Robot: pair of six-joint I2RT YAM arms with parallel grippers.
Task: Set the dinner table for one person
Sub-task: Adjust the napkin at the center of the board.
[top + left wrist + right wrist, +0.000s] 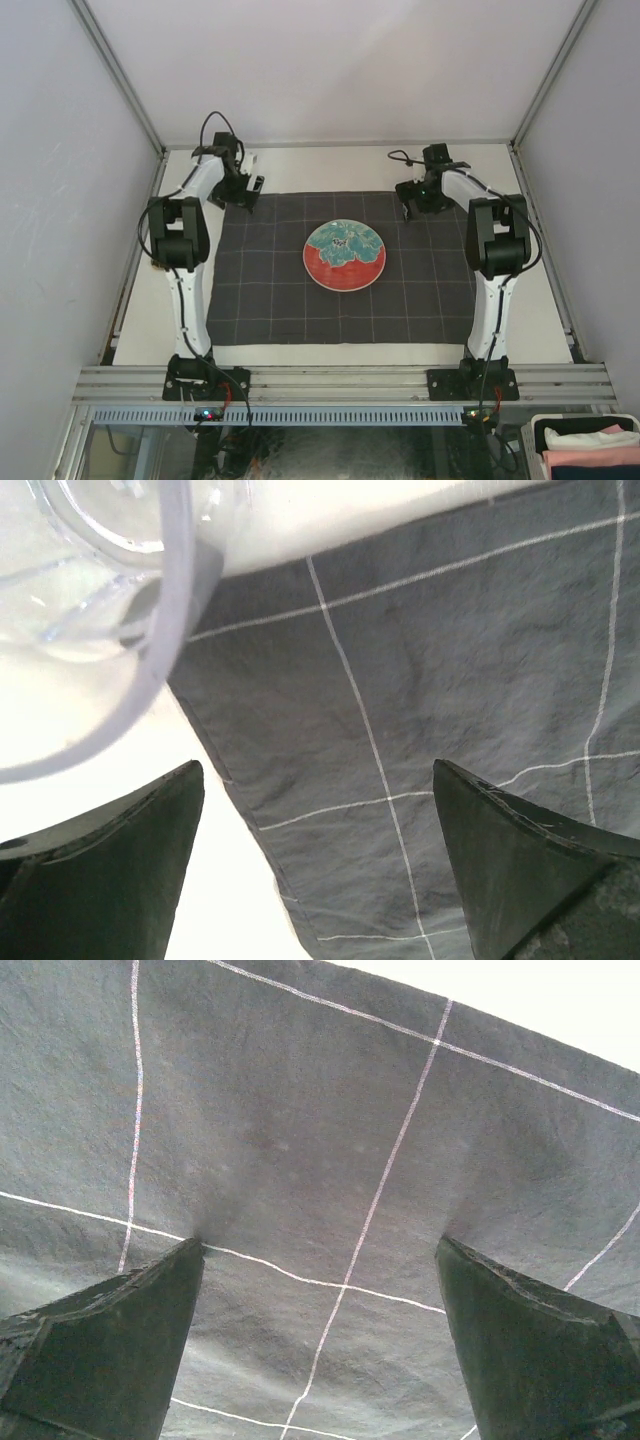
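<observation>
The off-white dinner table [330, 165] carries a dark grey checked cloth [270, 290] with a red and teal plate [343, 256] at its middle. My left gripper [252, 192] is open and empty, low over the cloth's far left corner; in the left wrist view [315, 770] its jaws straddle the cloth's edge [450, 680] and bare table [225, 880]. A clear glass [100, 600] stands just beyond it on the table. My right gripper [407, 208] is open and empty, its fingertips [190, 1255] just above the cloth [300, 1110] near its far right corner.
Grey metal rails [340, 385] run along the table's near edge, with the arm bases on them. White walls close in the back and both sides. A bin with folded cloths [585, 445] sits below the front right corner.
</observation>
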